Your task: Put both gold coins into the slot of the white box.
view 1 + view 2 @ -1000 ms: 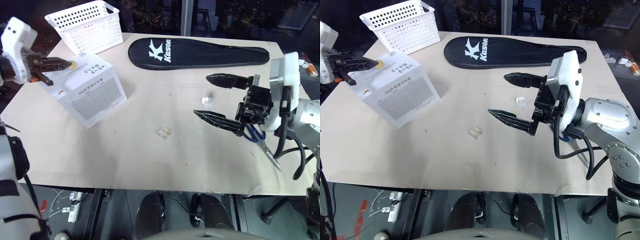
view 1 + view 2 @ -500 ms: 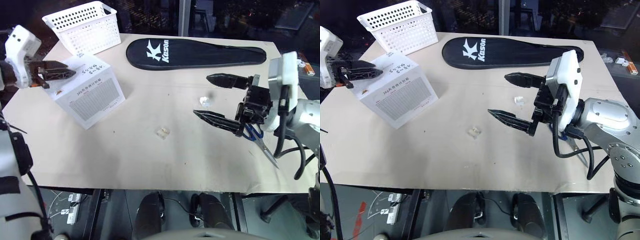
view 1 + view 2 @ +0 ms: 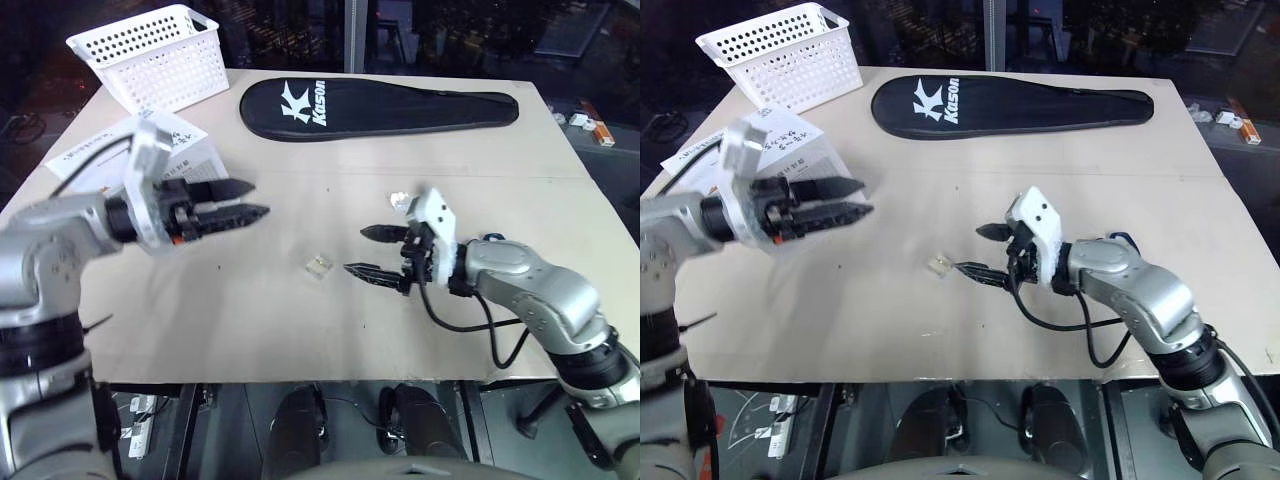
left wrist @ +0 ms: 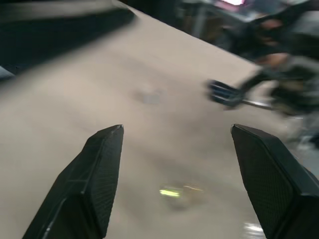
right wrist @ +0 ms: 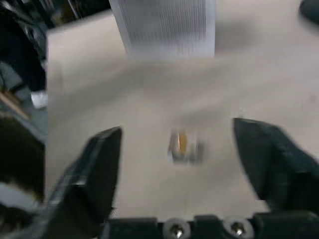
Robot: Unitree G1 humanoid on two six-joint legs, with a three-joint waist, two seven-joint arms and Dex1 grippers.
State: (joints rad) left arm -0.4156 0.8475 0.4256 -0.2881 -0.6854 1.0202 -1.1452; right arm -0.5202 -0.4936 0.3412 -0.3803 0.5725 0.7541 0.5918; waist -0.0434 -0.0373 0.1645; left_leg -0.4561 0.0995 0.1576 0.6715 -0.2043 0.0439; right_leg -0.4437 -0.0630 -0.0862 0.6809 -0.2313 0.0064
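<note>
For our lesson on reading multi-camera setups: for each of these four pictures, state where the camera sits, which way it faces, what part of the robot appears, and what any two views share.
Left eye view: on the head, looking forward and down over the table; both arms show, left gripper, right gripper.
Right eye view: beside it, same scene; white box behind the left arm.
Left wrist view: along its two open fingers toward blue-handled scissors.
Right wrist view: between its open fingers at a gold coin in its clear holder, box beyond.
Shared: the coin holder and box.
</note>
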